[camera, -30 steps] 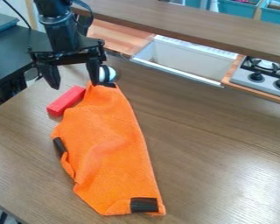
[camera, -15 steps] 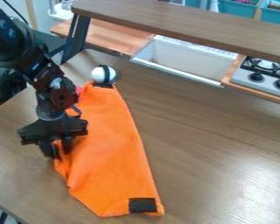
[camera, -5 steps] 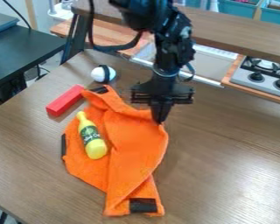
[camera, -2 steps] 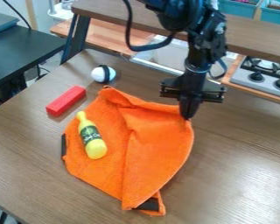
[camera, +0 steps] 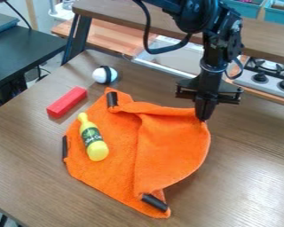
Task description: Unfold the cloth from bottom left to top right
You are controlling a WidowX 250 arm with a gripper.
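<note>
Since the earlier frame, I've drawn the orange cloth's point(camera: 174, 146) corner farther right in view, my gripper point(camera: 203, 116) closed on it. The cloth lies partly folded on the table point(camera: 251, 177), under a yellow bottle point(camera: 96, 145) whose contents I can't make out.

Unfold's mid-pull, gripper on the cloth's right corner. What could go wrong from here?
- Bottle disturbed: the yellow bottle lies on the left part of the orange cloth, so a further pull might drag or roll it.
- Lost grip: the gripper has the cloth only at its corner, which could slip out.
- Leftover folds: the cloth is creased down the middle and along its top edge; releasing now would probably leave it rumpled.
</note>
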